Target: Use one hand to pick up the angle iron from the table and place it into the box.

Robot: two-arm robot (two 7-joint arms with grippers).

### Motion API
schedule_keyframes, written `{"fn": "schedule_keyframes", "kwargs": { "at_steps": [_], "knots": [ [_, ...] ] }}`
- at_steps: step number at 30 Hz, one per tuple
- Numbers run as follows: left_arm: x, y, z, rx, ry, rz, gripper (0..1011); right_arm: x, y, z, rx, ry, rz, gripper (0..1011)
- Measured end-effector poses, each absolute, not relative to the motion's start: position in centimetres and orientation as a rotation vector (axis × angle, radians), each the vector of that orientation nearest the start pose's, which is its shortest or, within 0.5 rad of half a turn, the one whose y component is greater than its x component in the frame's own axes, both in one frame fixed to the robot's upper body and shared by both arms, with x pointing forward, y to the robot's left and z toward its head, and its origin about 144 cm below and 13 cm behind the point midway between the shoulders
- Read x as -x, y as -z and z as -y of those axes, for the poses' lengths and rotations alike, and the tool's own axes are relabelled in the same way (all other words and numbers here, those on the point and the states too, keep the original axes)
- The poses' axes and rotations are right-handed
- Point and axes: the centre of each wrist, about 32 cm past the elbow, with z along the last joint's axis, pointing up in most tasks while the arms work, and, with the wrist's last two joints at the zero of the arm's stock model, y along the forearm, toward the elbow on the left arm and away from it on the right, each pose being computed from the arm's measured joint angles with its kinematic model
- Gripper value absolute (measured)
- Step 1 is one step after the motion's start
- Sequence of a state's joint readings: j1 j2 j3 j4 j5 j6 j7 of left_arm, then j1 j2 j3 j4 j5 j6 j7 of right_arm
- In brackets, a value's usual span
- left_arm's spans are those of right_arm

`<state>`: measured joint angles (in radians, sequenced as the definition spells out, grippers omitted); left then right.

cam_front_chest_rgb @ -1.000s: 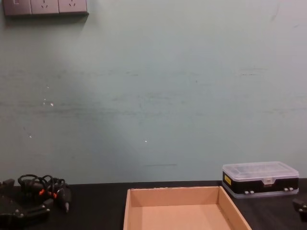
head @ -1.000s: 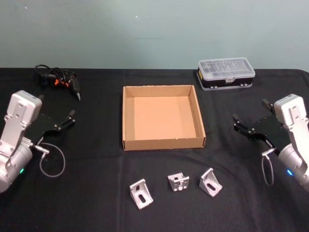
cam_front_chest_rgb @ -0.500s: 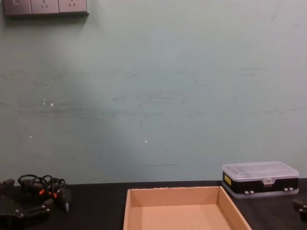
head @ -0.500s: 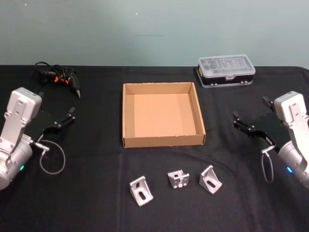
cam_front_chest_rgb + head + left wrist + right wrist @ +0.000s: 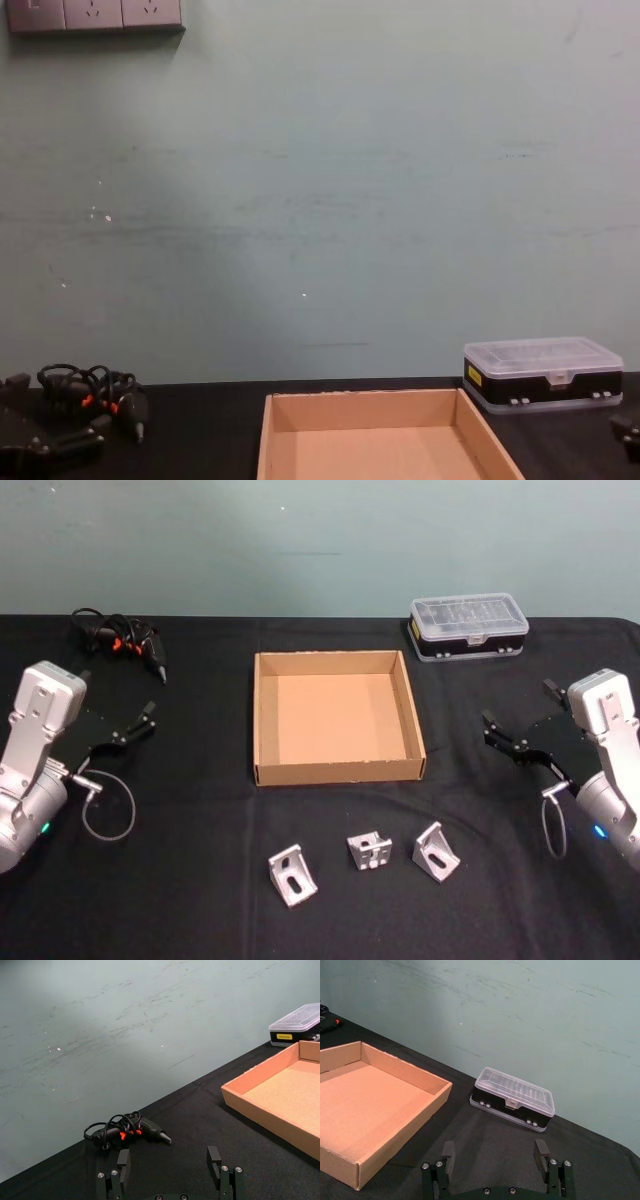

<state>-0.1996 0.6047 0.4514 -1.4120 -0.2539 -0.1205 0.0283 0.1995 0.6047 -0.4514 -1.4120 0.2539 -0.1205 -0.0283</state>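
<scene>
Three silver angle irons lie in a row on the black table (image 5: 200, 810) in front of the box: one on the left (image 5: 292, 876), one in the middle (image 5: 369, 852), one on the right (image 5: 436, 853). The tan cardboard box (image 5: 340, 773) sits empty at the table's centre; its wall shows in the wrist views (image 5: 265, 1120) (image 5: 400, 1072) and the chest view (image 5: 365, 410). My left gripper (image 5: 115, 698) (image 5: 168, 1160) hovers open at the left side, far from the irons. My right gripper (image 5: 520, 708) (image 5: 494, 1152) is open at the right side, holding nothing.
A clear-lidded black plastic case (image 5: 468, 628) (image 5: 513, 1097) (image 5: 543, 372) stands at the back right. A black tool with coiled cable and orange marks (image 5: 120, 640) (image 5: 125, 1130) (image 5: 95, 390) lies at the back left. A green wall rises behind the table.
The head view has shifted slightly. Nothing on the table has moved, and both grippers stay open where they were.
</scene>
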Motion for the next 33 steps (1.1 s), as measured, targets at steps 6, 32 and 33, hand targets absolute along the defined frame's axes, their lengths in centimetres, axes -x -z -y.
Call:
{"fn": "schedule_keyframes", "kwargs": {
  "at_steps": [6,32,33],
  "knots": [
    [-48.9,-114.0,-31.0,-0.305,-1.248,0.285,1000,-48.9,-114.0,31.0,0.304,1.248,0.285,1003],
    [-48.9,-114.0,-31.0,-0.304,-1.248,0.285,1000,-45.5,-118.7,31.4,0.278,1.143,0.219,1003],
    [-48.9,-114.0,-31.0,-0.304,-1.248,0.285,1000,-45.3,-118.9,31.3,0.284,1.134,0.214,1003]
  ]
}}
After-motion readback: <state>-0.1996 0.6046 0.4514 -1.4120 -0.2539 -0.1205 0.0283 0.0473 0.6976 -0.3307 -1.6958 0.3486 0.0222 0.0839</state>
